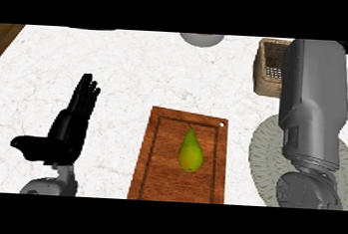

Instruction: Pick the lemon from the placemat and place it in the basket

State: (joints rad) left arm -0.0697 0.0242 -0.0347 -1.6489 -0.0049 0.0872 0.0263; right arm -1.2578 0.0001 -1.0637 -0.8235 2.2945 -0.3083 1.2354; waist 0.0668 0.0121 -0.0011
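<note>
The woven basket (268, 69) stands at the back right of the counter, and my right forearm (314, 106) covers part of it. The round pale placemat (267, 154) lies at the front right, under the same forearm. No lemon shows anywhere; the arm may be hiding it. The right forearm runs from the lower edge to the top of the view, and its hand is cut off there. My left hand (69, 128) rests open at the left, fingers straight and pointing away, holding nothing.
A wooden cutting board (159, 173) lies at the front middle with a green pear (190, 151) on it. A grey bowl (201, 39) sits at the back edge. The white marble counter (135, 72) ends in wood at the far left.
</note>
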